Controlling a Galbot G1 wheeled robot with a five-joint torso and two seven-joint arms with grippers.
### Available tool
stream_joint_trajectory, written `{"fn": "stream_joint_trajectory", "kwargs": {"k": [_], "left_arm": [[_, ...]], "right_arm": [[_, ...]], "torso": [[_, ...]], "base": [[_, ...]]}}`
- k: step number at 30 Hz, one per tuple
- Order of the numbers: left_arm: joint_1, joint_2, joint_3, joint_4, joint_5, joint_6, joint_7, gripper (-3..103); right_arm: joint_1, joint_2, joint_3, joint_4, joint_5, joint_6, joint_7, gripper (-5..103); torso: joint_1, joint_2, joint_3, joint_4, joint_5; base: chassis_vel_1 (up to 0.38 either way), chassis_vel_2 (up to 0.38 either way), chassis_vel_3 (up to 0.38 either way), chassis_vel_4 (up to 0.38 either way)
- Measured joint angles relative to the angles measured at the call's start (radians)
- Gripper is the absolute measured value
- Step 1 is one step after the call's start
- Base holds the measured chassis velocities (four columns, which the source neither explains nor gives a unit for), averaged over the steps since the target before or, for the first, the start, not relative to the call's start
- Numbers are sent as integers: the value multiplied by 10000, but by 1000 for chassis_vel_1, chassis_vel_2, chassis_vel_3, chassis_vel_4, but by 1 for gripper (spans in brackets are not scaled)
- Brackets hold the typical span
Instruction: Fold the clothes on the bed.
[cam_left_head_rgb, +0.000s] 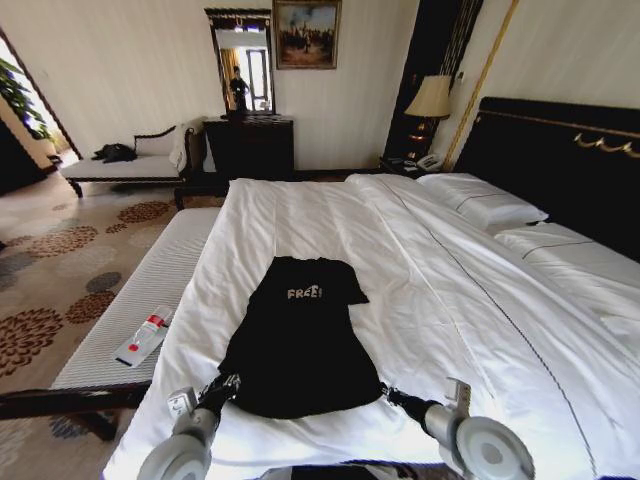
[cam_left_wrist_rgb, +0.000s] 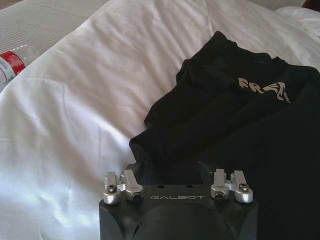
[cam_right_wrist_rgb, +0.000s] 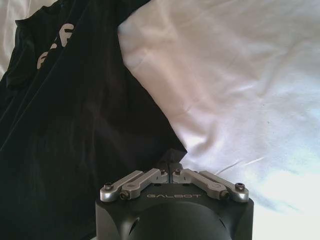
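Note:
The clothes are a single black T-shirt (cam_left_head_rgb: 300, 340) with white "FREE!" lettering, spread flat on the white bed (cam_left_head_rgb: 450, 280) with its hem toward me. My left gripper (cam_left_head_rgb: 228, 384) is at the hem's left corner. In the left wrist view it (cam_left_wrist_rgb: 170, 170) stands open, the shirt's (cam_left_wrist_rgb: 240, 130) edge lying between its fingers. My right gripper (cam_left_head_rgb: 386, 394) is at the hem's right corner. The right wrist view shows it (cam_right_wrist_rgb: 168, 167) shut on that corner of the shirt (cam_right_wrist_rgb: 75, 125).
A grey padded bench (cam_left_head_rgb: 150, 290) runs along the bed's left side with a water bottle (cam_left_head_rgb: 145, 335) on it. Pillows (cam_left_head_rgb: 480, 200) and the dark headboard (cam_left_head_rgb: 560, 160) lie at the right. A chaise (cam_left_head_rgb: 130, 160) and dresser (cam_left_head_rgb: 250, 145) stand against the far wall.

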Motion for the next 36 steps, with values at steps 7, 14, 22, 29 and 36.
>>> {"fn": "stream_joint_trajectory", "kwargs": {"k": [7,14,22,29,36], "left_arm": [[736,-115,-697,-209,72,-471,902,93],[1401,-71,-1623,-389,-280,-681,1498,100],[2317,161,-2738,8,-393,-1030,2207,100],[1667,651,-2003,461,148,-806,2831,100],[1278,1372,-1739,809,234,-494,3034,85]], "right_arm": [[-158,31,156,-8,-85,48,-167,0],[-176,81,122,-58,-209,81,-198,0],[-223,135,130,-99,-285,97,-199,0],[-182,123,157,-63,-295,128,-139,0],[-334,145,378,-14,-296,145,-130,0]], "torso": [[0,0,0,0,0],[0,0,0,0,-1],[-1,1,0,1,0],[0,0,0,0,0],[0,0,0,-1,-1]], "base": [[0,0,0,0],[0,0,0,0],[0,0,0,0],[0,0,0,0],[0,0,0,0]]}}
